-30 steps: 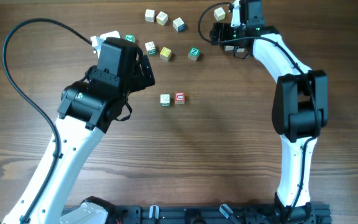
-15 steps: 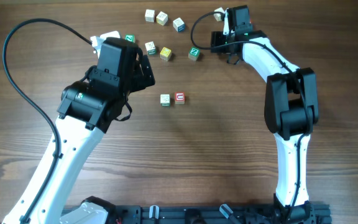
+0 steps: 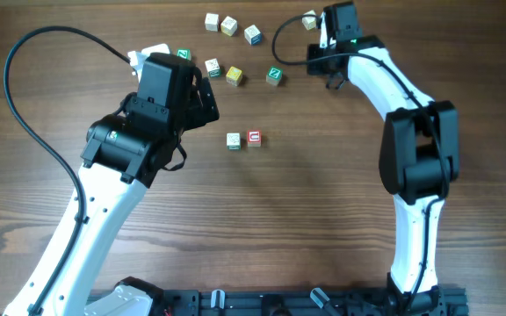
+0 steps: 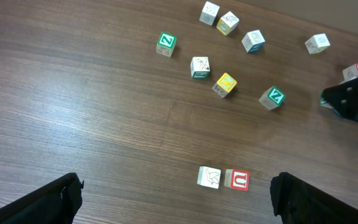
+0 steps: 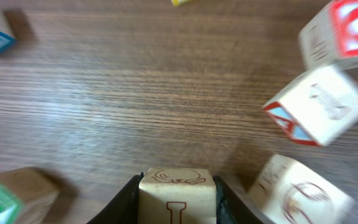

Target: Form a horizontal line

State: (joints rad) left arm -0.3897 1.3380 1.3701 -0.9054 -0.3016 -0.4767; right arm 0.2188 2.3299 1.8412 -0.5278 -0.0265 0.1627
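Red-marked cube (image 4: 237, 180) reads U; right gripper (image 5: 177, 202) clasps pale cube (image 5: 177, 185).

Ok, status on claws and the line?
Right claw shut on pale cube. Left claw open. Line: two cubes slightly apart, third not placed. Loose cubes scattered beyond.

The right gripper (image 5: 178, 186) (a cube (image 5: 178, 200) pinched in it) has swung slightly left, then eased partway back.

Ahead of my left gripper (image 4: 176, 200): green Z on left cube (image 4: 166, 43), green Z on right cube (image 4: 271, 97), red U on near cube (image 4: 237, 180). Right gripper (image 5: 178, 186), held cube (image 5: 178, 199): red I.
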